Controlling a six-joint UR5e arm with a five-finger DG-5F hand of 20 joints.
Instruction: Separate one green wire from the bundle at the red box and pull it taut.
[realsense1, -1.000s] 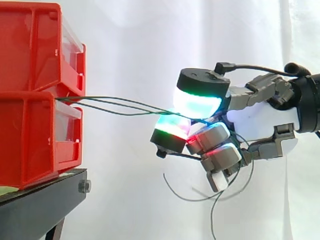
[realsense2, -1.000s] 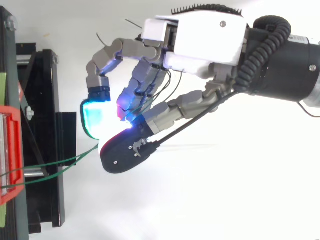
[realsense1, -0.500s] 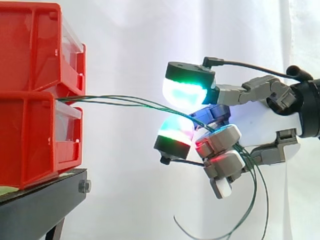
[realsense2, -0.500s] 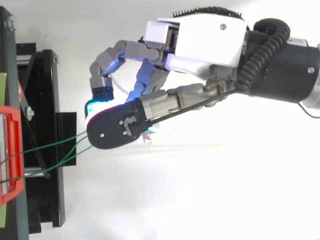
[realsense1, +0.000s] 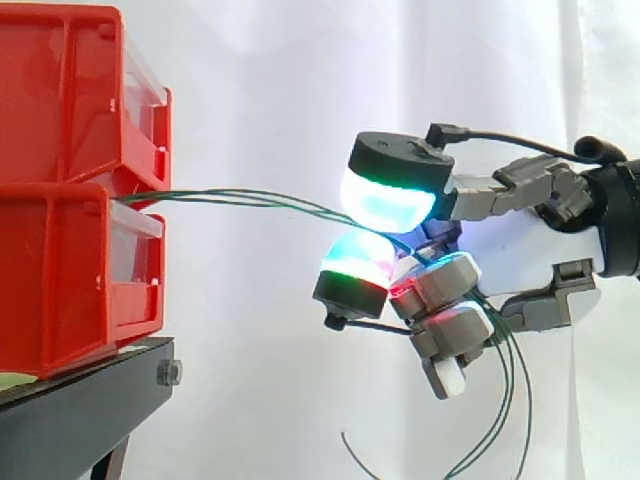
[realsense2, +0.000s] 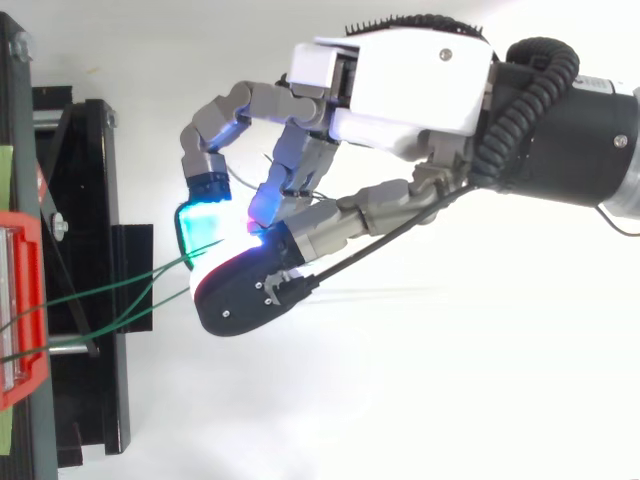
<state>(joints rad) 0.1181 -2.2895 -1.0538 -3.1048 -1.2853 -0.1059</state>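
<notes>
- The robot hand (realsense1: 520, 245) reaches in from the right, level with the seam between two stacked red bins (realsense1: 60, 250). The bins sit on a black stand (realsense1: 80, 400) at the left.
- Thin green wires (realsense1: 250, 195) leave that seam and run right, close together, in a shallow arc. They enter the robot hand between its glowing pads (realsense1: 388, 200).
- The robot hand is closed round the wires. Its fingers are curled, and loose tails (realsense1: 512, 375) hang below it.
- From above, two strands (realsense2: 120, 279) lie apart near the bins and meet at the pads. More than one seems to be in the grip, so you likely have not singled one out yet.
- The span bows a little, so it does not look taut.
- Expect the wire to be light, thin and springy, and to slip between broad pads.
- Take one strand nearer the bins, where the strands fan apart, and pinch it firmly.
- Pull it level and to the right, gently. A hard tug could draw the wire out of the bins or shift them.
</notes>
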